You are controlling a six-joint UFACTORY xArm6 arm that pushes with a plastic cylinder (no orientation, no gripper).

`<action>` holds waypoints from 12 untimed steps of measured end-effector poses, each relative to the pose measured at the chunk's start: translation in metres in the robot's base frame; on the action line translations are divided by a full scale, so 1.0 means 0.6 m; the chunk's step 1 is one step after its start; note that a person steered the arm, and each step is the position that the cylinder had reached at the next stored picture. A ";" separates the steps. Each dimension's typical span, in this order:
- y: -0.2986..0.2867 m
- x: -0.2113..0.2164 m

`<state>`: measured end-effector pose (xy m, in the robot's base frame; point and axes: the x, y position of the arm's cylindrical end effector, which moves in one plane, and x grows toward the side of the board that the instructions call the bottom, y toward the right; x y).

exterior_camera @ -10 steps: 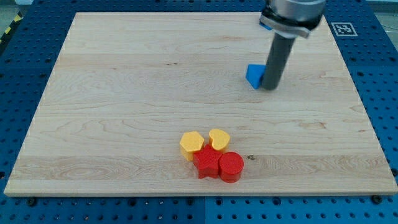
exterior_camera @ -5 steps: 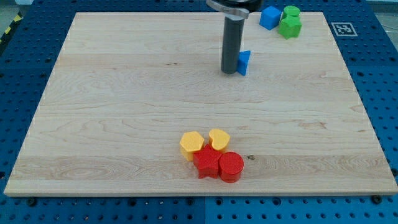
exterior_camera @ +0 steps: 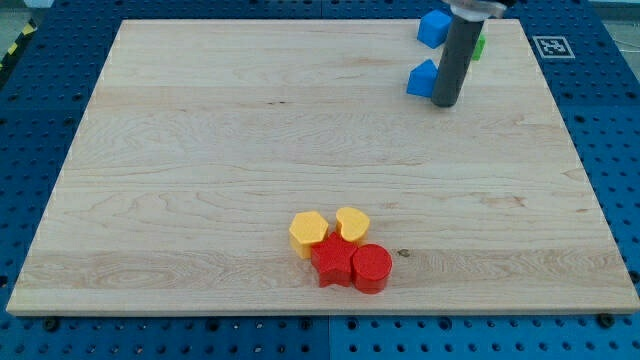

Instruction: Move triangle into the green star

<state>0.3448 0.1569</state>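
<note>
The blue triangle (exterior_camera: 421, 79) lies near the view's top right on the wooden board (exterior_camera: 200, 170). My tip (exterior_camera: 446, 103) touches the board just right of the triangle, against its right side. The rod hides most of the green star (exterior_camera: 479, 44); only a sliver of green shows at its right edge, above and right of the triangle. A blue cube (exterior_camera: 433, 28) sits just above the triangle, left of the rod.
Near the view's bottom centre is a cluster: a yellow hexagon (exterior_camera: 308, 231), a yellow heart (exterior_camera: 352, 223), a red star (exterior_camera: 332, 263) and a red cylinder (exterior_camera: 372, 268). A marker tag (exterior_camera: 553, 46) sits off the board's top right corner.
The triangle has moved up and to the right, closer to the blue cube. My tip went from the triangle's left side to its right side and now covers the green blocks.
</note>
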 end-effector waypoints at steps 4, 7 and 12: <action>-0.027 0.022; -0.040 -0.072; -0.033 -0.105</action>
